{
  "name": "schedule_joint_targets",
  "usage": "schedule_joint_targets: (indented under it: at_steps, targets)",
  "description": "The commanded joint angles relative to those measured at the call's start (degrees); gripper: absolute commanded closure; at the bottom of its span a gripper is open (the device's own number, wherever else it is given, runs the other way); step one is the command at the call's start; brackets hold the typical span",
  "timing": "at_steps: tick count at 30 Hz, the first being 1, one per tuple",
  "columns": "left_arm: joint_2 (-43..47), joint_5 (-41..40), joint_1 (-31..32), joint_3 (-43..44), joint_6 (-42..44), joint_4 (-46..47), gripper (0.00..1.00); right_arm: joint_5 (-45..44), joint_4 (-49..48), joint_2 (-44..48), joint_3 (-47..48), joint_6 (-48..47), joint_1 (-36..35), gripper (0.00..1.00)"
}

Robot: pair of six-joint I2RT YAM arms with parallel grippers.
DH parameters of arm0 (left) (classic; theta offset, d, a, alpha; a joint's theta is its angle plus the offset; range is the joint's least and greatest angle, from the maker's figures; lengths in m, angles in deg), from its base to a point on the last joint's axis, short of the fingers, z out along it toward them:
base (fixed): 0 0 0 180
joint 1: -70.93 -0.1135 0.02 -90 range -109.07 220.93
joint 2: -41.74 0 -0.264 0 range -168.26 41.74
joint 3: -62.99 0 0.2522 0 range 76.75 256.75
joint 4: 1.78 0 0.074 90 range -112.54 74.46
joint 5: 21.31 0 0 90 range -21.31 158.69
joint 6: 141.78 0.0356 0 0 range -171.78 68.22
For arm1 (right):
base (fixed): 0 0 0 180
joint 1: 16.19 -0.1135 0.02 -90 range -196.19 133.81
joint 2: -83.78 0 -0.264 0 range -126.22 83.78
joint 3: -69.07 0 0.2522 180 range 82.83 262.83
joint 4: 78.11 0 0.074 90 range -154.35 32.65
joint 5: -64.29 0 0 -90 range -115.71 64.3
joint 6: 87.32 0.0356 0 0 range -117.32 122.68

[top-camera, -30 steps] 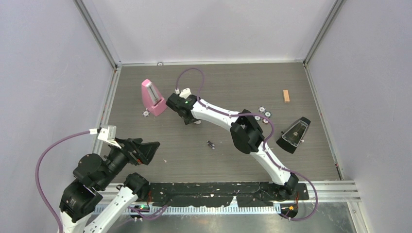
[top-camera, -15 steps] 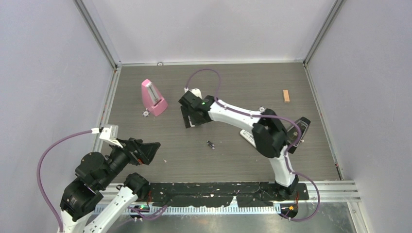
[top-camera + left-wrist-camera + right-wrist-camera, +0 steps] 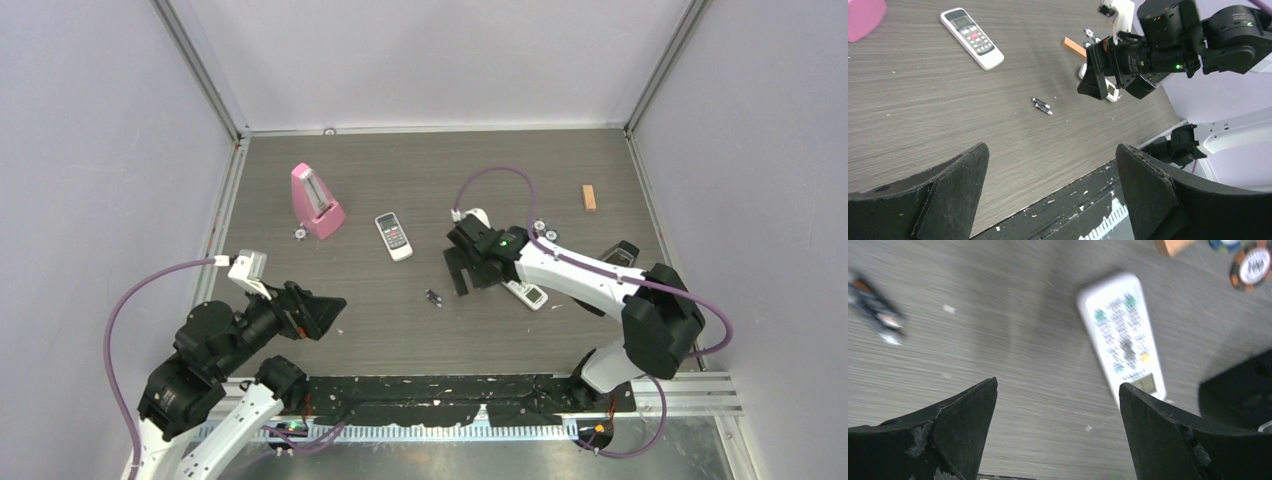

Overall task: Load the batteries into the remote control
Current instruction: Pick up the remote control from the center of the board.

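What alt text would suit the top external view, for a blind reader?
The open right pincer hovers over a dark table beside a slim white remote, small batteries lying just left of it. A second remote with a dark display and a pink metronome sit farther left; the open left pincer hangs near the front edge.

White remote control [image 3: 393, 236] flat, buttons up; dark batteries [image 3: 433, 298] together, nearby, loose.

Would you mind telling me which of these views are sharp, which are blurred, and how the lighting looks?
Right wrist view: motion-blurred throughout, with the batteries a dark smear at upper left. Left wrist view: sharp, and they look crisp there, though tiny. Top view: sharp and evenly lit, with only soft shadows and no glare on the table.
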Motion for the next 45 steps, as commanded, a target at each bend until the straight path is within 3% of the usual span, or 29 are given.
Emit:
schedule_joint_targets:
  at_steps: [1,5,12,21,28,32,41,45]
  targets:
    - [-1.97,4.69,0.06,-2.29,-2.74,7.65,0.0,-0.22,1.3,5.77,-5.12,-7.06,5.16,0.03]
    - [-3.48,5.45,0.08,-3.53,-4.04,11.06,0.0,2.69,1.49,5.29,-3.52,-11.39,9.04,0.04]
    - [-7.61,5.74,0.11,-1.41,-3.39,11.79,0.0,9.52,3.65,-4.07,0.7,-20.39,12.6,0.05]
    - [-11.21,5.79,0.09,0.5,-1.93,11.47,0.01,8.79,3.35,-12.7,5.67,-25.99,16.27,0.06]
    - [-12.35,5.59,0.08,0.55,-1.75,12.15,0.01,13.33,2.78,-16.06,7.04,-27.74,18.53,0.13]
    - [-12.56,5.7,0.04,0.83,-1.74,12.22,0.01,19.23,2.91,-16.34,7.21,-28.63,19.74,0.2]
    - [-10.64,5.77,0.13,0.24,-2.4,11.54,0.01,21.34,0.83,-14.78,6.8,-24.85,19.98,0.63]
    - [-8.9,6.12,0.01,-0.97,-3.48,12.31,0.01,26.3,-4.12,-7.99,4.88,-21.11,19.82,0.67]
